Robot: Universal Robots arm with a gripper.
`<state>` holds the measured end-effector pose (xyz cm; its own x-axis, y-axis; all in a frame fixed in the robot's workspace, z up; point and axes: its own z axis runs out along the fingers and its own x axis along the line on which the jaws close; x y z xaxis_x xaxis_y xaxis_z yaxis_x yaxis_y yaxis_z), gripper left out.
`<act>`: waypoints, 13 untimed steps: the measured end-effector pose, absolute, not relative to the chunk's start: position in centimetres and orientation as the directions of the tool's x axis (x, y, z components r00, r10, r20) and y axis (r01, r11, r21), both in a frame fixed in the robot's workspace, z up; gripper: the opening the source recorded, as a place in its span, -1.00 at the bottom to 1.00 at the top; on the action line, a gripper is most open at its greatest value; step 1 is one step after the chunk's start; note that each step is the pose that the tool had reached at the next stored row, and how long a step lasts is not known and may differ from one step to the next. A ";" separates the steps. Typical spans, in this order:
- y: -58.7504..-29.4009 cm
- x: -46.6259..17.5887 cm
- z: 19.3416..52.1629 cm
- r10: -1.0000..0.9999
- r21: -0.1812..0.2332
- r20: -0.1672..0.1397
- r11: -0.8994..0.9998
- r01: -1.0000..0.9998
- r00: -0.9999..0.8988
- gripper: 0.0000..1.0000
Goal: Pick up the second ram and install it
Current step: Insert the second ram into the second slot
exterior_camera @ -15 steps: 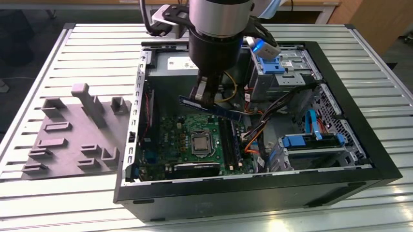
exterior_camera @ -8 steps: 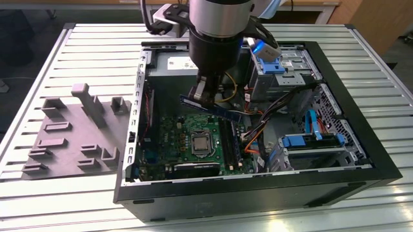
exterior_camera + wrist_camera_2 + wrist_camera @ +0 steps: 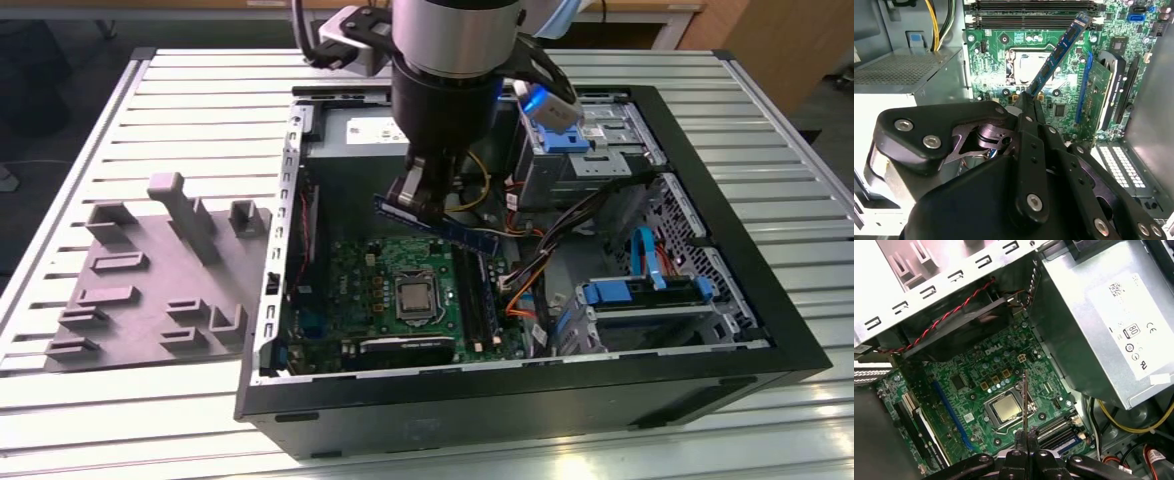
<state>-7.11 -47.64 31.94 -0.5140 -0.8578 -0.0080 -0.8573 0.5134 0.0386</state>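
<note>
Gripping the second ram (image 3: 443, 226), a thin, flat, dark memory stick with a bluish face, my end effector (image 3: 418, 196) is closed on it between its ends, with a pad on each flat side.

Location: the stick hangs at the centre of the exterior view, tilted, with its longer free end lower and toward the exterior view's right. It sits inside the open black metal computer case (image 3: 534, 405), above the green motherboard (image 3: 387, 290) and apart from it. In the second wrist view the stick (image 3: 1056, 55) reaches out from my fingertips over the board toward the long black memory slots (image 3: 1029, 20). In the first wrist view it (image 3: 1025, 400) appears edge-on as a thin line over the square silver processor socket (image 3: 1006, 408).

Handling, as judged:
- Light and stiff, so moderate clamp force should hold it.
- Fragile. The thin board could crack if bent, and the chips and contact edge should not be pressed.
- The smooth faces may slip, and an off-centre grip lets the longer end swing.
- Best hold: across the flat faces, clear of the contact edge.

The grey plastic fixture block (image 3: 147, 280) sits on the slatted metal bench (image 3: 160, 100) at the exterior view's left.
</note>
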 end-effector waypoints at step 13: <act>-47.6 -7.1 31.9 -0.806 0.037 -0.006 0.591 -0.806 -0.591 -0.76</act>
<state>-7.06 -47.64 31.93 -0.5914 -0.8063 -0.0058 -0.8059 0.5908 0.0371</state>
